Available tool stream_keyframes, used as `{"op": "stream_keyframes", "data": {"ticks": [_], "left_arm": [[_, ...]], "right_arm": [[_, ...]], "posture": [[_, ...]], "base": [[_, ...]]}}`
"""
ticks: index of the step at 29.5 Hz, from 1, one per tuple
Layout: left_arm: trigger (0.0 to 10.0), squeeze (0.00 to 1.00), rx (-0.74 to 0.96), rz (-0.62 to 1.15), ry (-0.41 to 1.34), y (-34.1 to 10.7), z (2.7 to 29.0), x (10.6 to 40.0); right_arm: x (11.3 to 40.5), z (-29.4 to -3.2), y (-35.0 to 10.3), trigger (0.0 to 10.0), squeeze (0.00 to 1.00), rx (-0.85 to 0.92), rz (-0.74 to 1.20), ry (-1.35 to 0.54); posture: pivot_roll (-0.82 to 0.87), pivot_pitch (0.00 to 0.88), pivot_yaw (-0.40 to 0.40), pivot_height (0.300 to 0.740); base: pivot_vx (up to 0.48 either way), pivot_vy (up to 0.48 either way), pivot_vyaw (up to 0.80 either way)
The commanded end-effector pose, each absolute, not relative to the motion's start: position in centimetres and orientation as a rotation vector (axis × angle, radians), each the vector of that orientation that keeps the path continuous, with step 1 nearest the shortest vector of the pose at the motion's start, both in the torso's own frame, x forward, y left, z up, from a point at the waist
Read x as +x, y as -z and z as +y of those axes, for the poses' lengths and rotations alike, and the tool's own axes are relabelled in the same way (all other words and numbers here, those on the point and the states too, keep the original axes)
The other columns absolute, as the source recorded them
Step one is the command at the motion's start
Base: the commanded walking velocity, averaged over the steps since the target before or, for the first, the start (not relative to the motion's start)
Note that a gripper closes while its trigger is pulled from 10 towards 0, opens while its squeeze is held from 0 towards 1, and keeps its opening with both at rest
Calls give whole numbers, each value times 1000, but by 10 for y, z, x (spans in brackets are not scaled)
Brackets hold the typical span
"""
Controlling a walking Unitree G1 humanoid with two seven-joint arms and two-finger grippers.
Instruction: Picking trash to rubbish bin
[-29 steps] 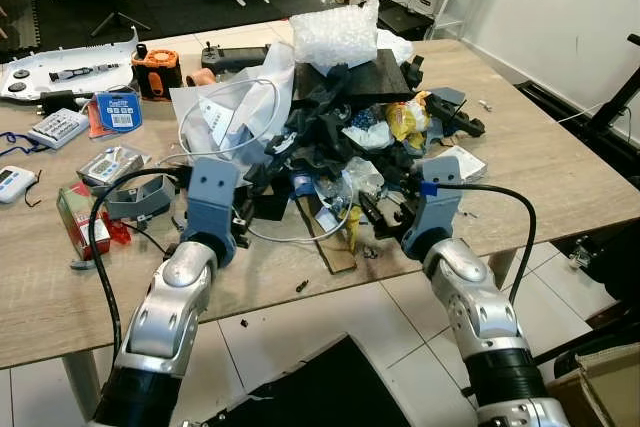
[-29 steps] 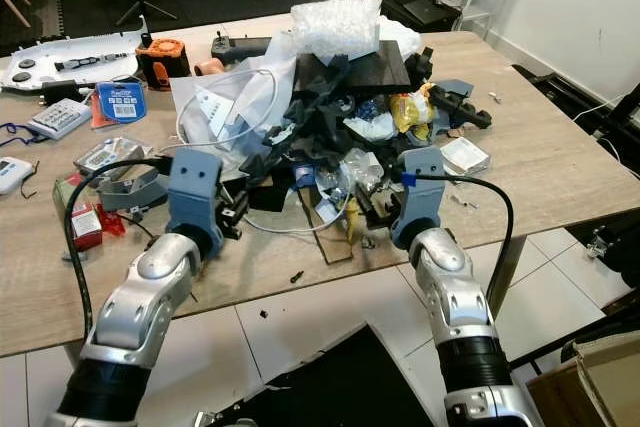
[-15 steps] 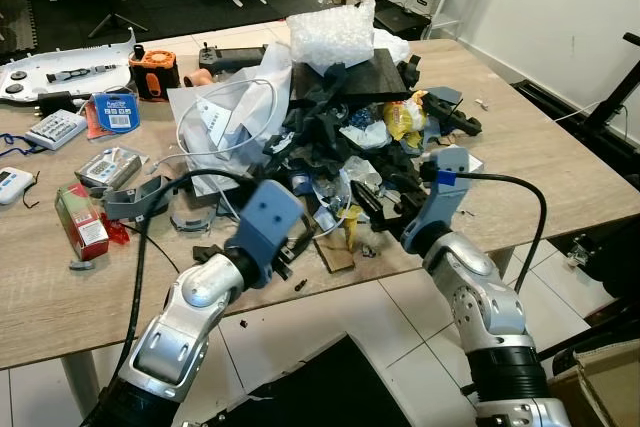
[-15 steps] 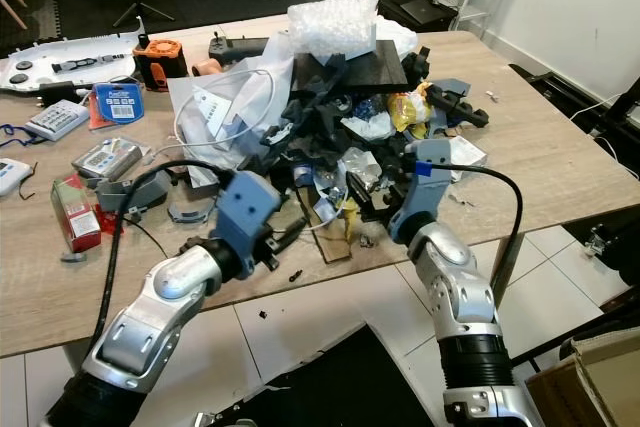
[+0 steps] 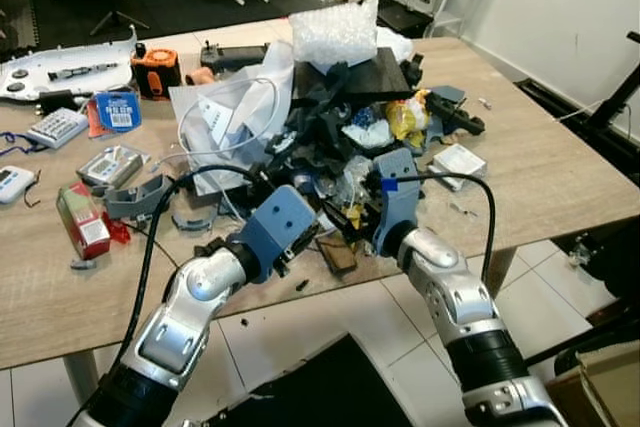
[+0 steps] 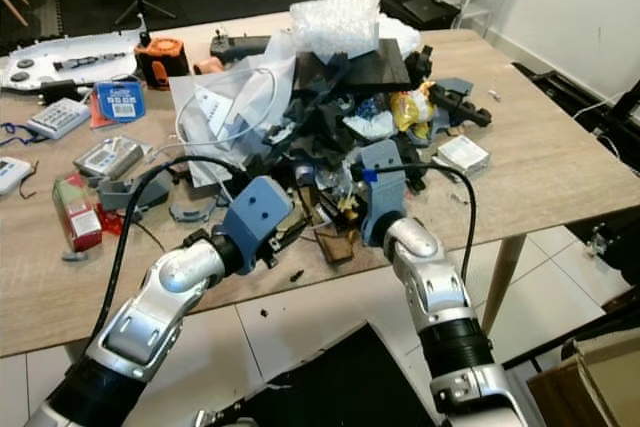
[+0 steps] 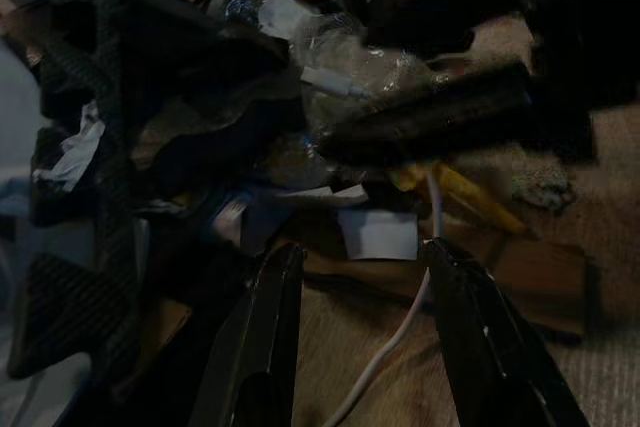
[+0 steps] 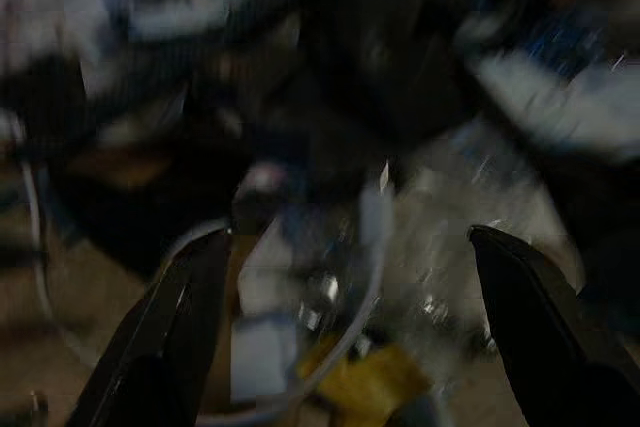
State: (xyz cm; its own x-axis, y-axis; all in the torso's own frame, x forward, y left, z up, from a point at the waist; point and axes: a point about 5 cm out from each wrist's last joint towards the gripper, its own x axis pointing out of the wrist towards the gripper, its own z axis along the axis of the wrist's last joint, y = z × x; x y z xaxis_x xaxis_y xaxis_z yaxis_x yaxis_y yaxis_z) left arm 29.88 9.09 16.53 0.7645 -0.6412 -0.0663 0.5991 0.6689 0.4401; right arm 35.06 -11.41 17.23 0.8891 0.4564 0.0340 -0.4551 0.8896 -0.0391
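Trash (image 5: 350,122), a big tangled heap of black scraps, clear wrap and paper, lies on the wooden table (image 5: 560,162) and spreads from the middle of the tabletop toward twelve o'clock. At its twelve o'clock end a wad of bubble wrap (image 5: 335,32) sits on a black slab (image 5: 365,72); a white plastic bag (image 5: 225,112) sprawls at the heap's ten o'clock side, and a yellow wrapper (image 5: 405,119) shows at about two o'clock. A small white box (image 5: 460,159) lies just beside the pile at three o'clock. Off at nine o'clock on the table are a red carton (image 5: 80,219), a blue-labelled tin (image 5: 120,109) and an orange tool (image 5: 158,62). Both arms reach into the pile's six o'clock edge. The left gripper (image 7: 360,277) has its two black fingers (image 7: 265,337) spread apart, holding nothing, with a white cable (image 7: 385,352) running between them over the tabletop, just short of a flat brown card (image 7: 520,282). The right gripper (image 8: 345,277) also stands wide apart and empty, its fingers (image 8: 530,327) flanking a crumpled clear wrapper (image 8: 440,247) at the heap's near edge; that view is blurred.
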Motion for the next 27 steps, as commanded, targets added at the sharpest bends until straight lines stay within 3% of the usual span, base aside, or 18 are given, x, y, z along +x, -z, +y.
{"op": "stream_keyframes", "data": {"ticks": [1, 3, 11, 18, 27], "left_arm": [[10000, 0, 484, -100, 701, -164, 92, 299], [10000, 0, 487, -107, 692, -165, 95, 301], [10000, 0, 493, -129, 664, -168, 97, 304], [10000, 0, 466, -191, 567, -181, 102, 313], [10000, 0, 467, -188, 551, -176, 105, 308]], "right_arm": [[353, -117, -183, 10000, 0, 20, -101, -456], [356, -121, -200, 10000, 0, 122, -200, -425], [364, -134, -220, 10000, 0, 171, -321, -353], [380, -141, -227, 10000, 0, -1, -314, -307], [386, -157, -205, 10000, 0, -67, -198, -237]], "posture": [[113, 87, -39, 740], [117, 87, -37, 740], [111, 88, -25, 740], [109, 92, -23, 740], [110, 110, -28, 740]], "base": [[0, 0, 0], [0, 0, 0], [0, 0, 0], [0, 0, 0], [0, 0, 0]]}}
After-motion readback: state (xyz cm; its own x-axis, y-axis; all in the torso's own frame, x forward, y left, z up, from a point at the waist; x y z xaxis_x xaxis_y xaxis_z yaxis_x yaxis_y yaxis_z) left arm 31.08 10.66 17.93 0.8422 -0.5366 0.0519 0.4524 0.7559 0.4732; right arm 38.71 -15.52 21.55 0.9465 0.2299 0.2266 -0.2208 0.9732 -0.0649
